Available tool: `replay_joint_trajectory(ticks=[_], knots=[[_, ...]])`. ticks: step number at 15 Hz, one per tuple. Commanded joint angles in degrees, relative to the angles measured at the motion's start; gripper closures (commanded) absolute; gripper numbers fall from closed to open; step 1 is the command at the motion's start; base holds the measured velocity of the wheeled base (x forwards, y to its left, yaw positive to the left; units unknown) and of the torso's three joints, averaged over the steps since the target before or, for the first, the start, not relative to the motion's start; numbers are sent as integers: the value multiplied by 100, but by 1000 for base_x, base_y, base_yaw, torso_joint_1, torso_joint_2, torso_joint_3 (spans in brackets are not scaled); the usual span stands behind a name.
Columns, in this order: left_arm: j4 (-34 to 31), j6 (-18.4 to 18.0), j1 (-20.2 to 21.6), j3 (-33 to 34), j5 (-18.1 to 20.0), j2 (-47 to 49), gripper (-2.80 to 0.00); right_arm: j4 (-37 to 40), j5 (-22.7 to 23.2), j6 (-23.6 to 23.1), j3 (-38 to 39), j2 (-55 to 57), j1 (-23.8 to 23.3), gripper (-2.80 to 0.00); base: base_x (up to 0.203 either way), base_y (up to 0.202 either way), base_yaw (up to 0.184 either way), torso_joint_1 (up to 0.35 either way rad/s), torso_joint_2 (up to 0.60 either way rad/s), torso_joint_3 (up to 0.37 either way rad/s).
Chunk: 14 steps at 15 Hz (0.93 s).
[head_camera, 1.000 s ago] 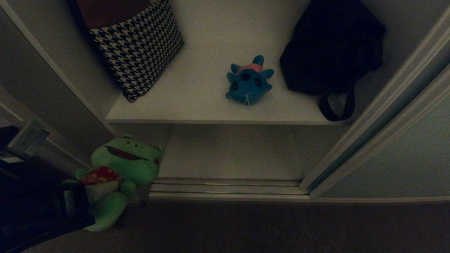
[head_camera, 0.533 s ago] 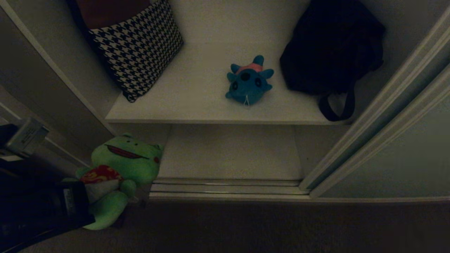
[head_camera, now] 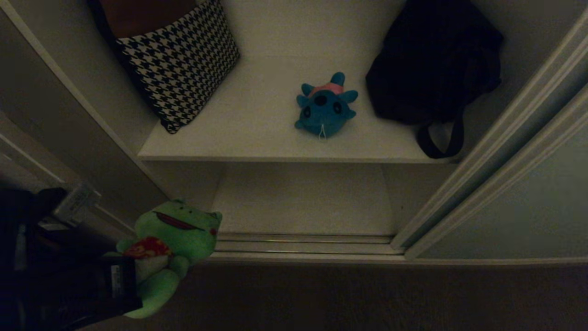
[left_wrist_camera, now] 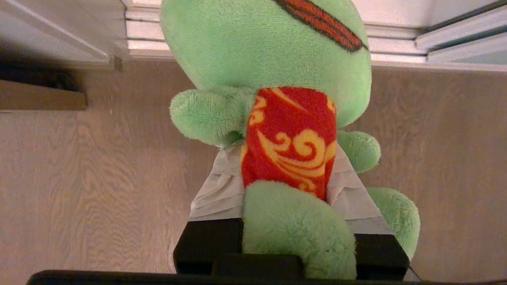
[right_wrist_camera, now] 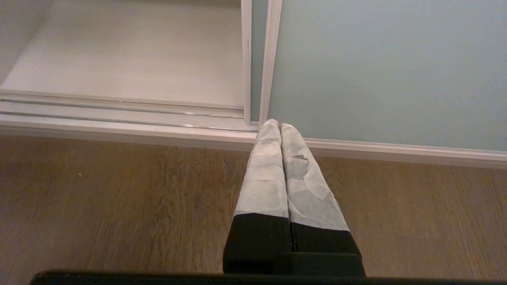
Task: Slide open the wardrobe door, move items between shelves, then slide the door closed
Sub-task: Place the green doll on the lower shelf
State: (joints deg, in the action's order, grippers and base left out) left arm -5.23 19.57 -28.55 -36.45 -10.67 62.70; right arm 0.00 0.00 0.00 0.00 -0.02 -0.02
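A green frog plush [head_camera: 177, 230] with a red patterned belly hangs at the lower left, in front of the wardrobe's left side. My left gripper [head_camera: 144, 264] is shut on its body. In the left wrist view the taped fingers [left_wrist_camera: 220, 190] squeeze the frog [left_wrist_camera: 269, 51] at the belly, above the wooden floor. A blue plush [head_camera: 325, 106] with a pink back lies on the upper shelf [head_camera: 248, 138]. Below it the lower shelf [head_camera: 303, 202] is bare. The sliding wardrobe door [head_camera: 528, 216] stands slid to the right. My right gripper [right_wrist_camera: 280, 124] is shut and empty, low by the door [right_wrist_camera: 376, 71].
A houndstooth cushion [head_camera: 179, 64] leans at the upper shelf's left. At its right sits a black strapped bag [head_camera: 432, 64], its strap hanging over the edge. Silvery rails [head_camera: 303, 246] run along the wardrobe's bottom, with wooden floor [head_camera: 367, 299] in front.
My left gripper has carried the frog lower and a little to the right in the head view. The blue plush, the door and the right gripper have stayed put.
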Motion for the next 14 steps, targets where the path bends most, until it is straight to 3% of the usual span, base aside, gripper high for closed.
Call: replay_joint_trajectory(ticks=[1,7,14], knots=[[176,17,2,81,-9,461,0,0,0,0,0,2,2,0,0,0,0,0,0,0],[1762,-59,2,424,-21,2265,0,0,0,0,0,2,1,0,0,0,0,0,0,0],[3794,-244,16,5,-13,4938,0,0,0,0,0,-2,-3,0,0,0,0,0,0,0]])
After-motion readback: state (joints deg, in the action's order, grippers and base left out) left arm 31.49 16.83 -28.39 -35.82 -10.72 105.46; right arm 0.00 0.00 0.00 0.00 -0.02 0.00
